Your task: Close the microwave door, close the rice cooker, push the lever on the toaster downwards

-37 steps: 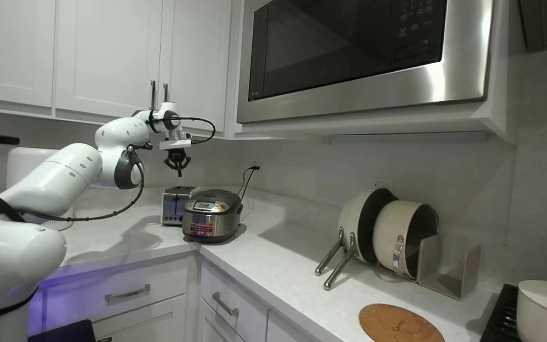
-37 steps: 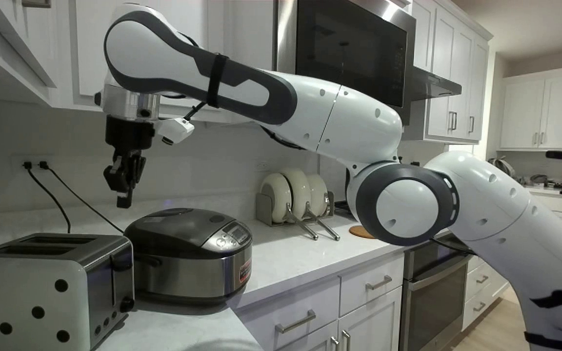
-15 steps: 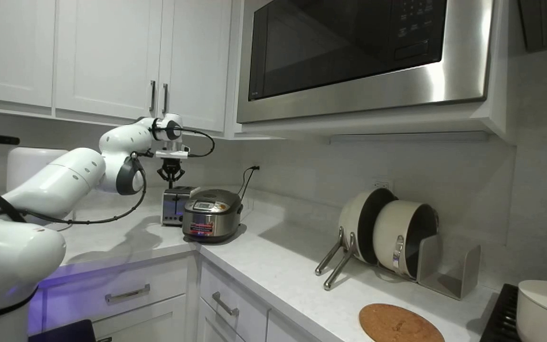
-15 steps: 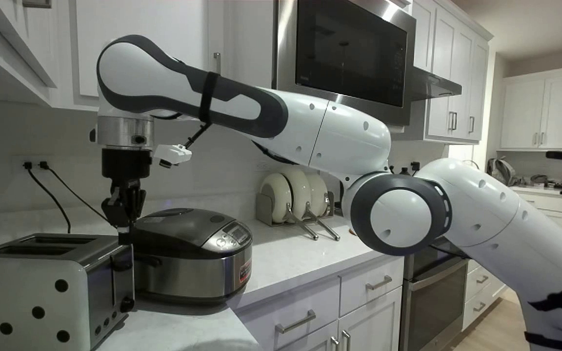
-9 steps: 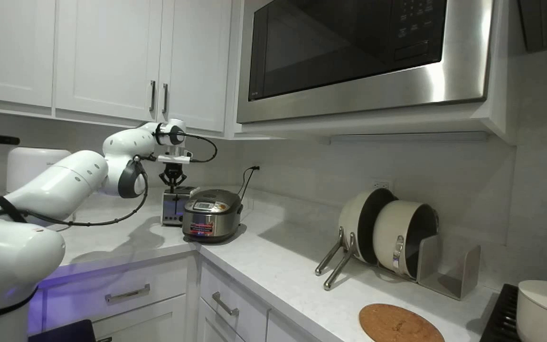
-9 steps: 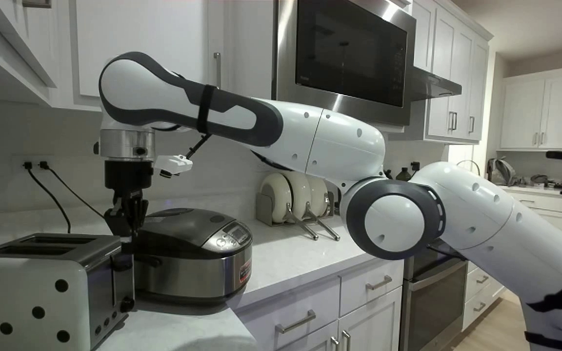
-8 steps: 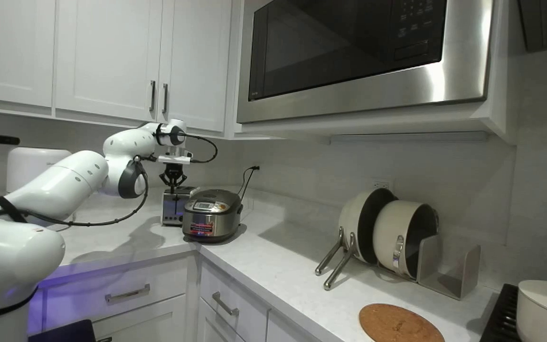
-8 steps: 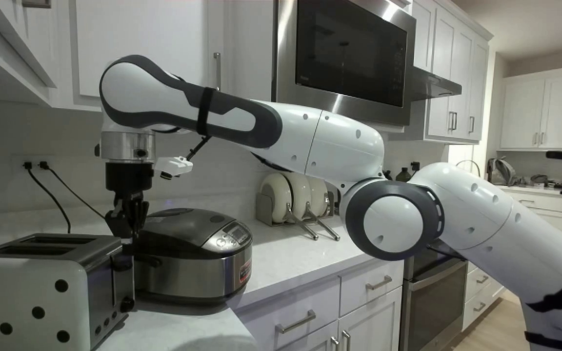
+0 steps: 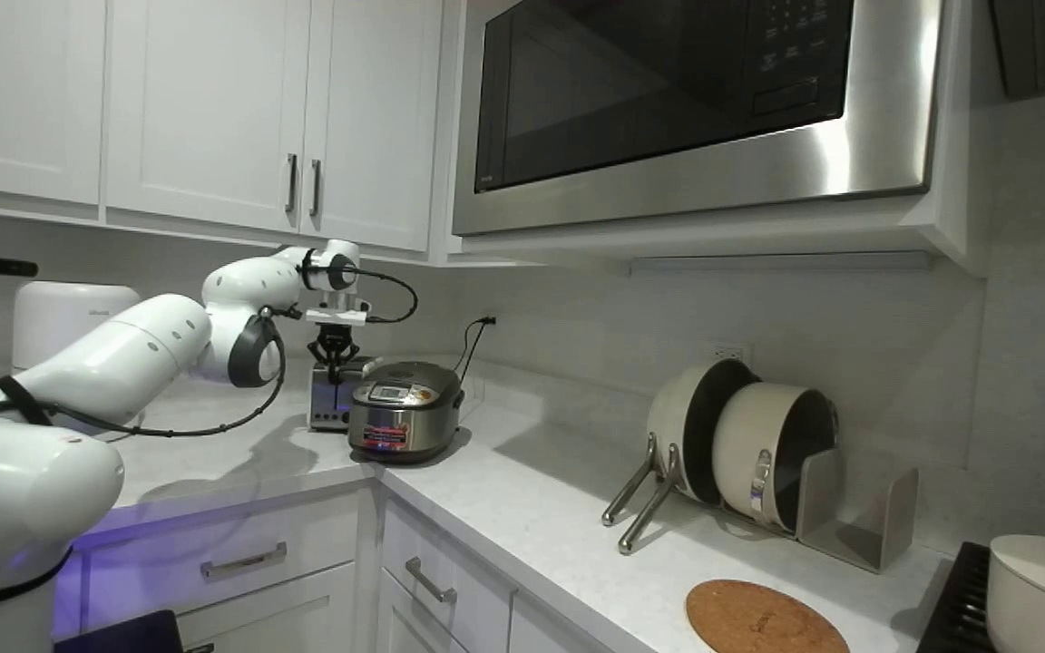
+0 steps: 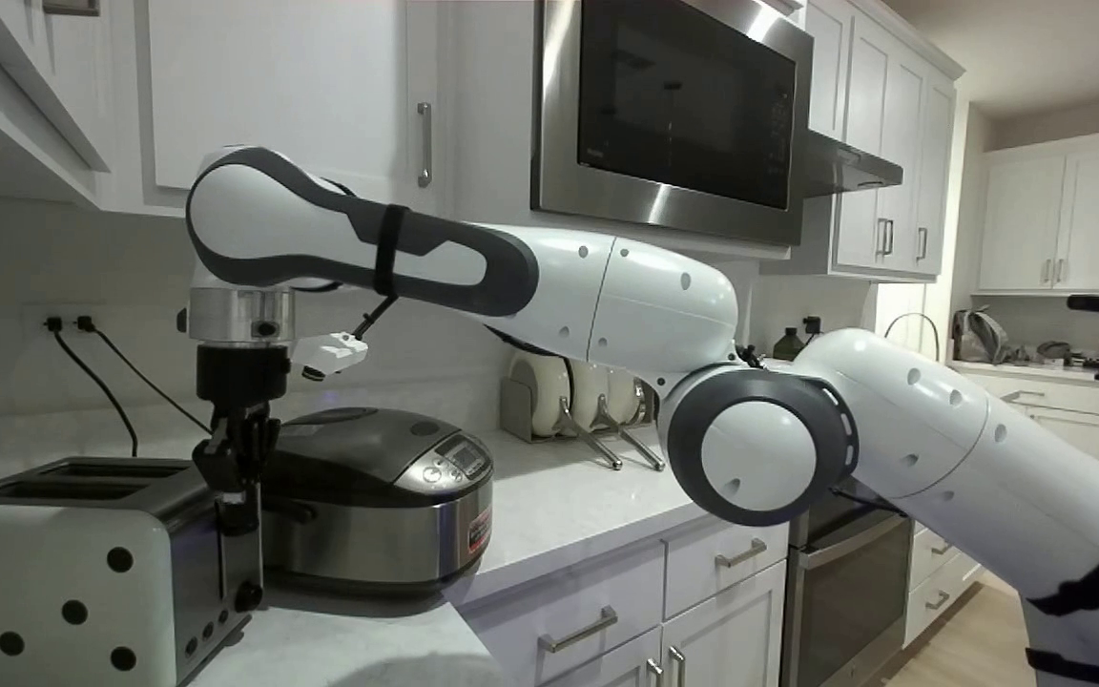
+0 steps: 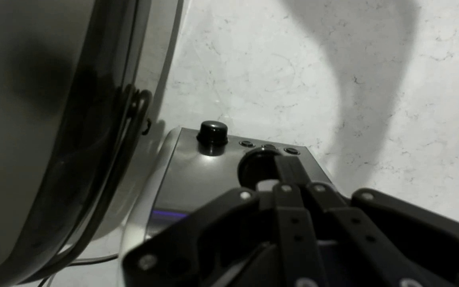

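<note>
White countertop (image 9: pixel 522 512), finely veined in the wrist view and crossed by a curved shadow (image 11: pixel 361 87), turns the kitchen corner under white cabinets (image 9: pixel 205 100), with a grey wall (image 9: pixel 577 336) behind. Along it, cream pans (image 9: pixel 745 440) stand on edge in a grey rack (image 9: pixel 817 499), near a round brown mat (image 9: pixel 763 618). Above, in both exterior views, the microwave door (image 9: pixel 631 91) is closed. The rice cooker (image 10: pixel 373 506), lid down, sits in the corner just beside the toaster (image 10: pixel 53 568). My gripper (image 10: pixel 237 494) is narrow, its fingers (image 11: pixel 293 171) together, pointing down at the toaster's black lever (image 11: pixel 256 169); I cannot tell whether they touch it.
</note>
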You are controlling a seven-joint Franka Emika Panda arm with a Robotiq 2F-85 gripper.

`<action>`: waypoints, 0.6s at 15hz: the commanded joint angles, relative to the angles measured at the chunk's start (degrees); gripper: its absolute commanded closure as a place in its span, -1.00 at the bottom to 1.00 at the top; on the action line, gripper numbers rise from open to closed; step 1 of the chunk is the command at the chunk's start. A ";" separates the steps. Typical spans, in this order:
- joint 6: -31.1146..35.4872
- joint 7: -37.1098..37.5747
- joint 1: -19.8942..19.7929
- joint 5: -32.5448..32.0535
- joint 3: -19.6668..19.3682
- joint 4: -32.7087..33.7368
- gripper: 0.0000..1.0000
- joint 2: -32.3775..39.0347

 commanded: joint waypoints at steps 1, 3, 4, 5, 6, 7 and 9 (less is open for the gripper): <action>2.89 -0.84 0.11 0.42 0.25 1.04 1.00 1.61; 3.68 -0.91 0.19 0.29 0.15 0.92 1.00 2.00; 4.01 -0.97 0.19 0.21 0.08 0.93 1.00 2.16; 4.28 -0.92 0.20 0.16 0.03 0.96 1.00 2.27; 4.61 -0.85 0.14 0.14 -0.01 1.00 1.00 2.37; 4.91 -0.85 0.08 0.16 -0.02 0.95 1.00 2.45; 4.70 -0.85 -0.01 0.12 -0.07 0.79 1.00 2.54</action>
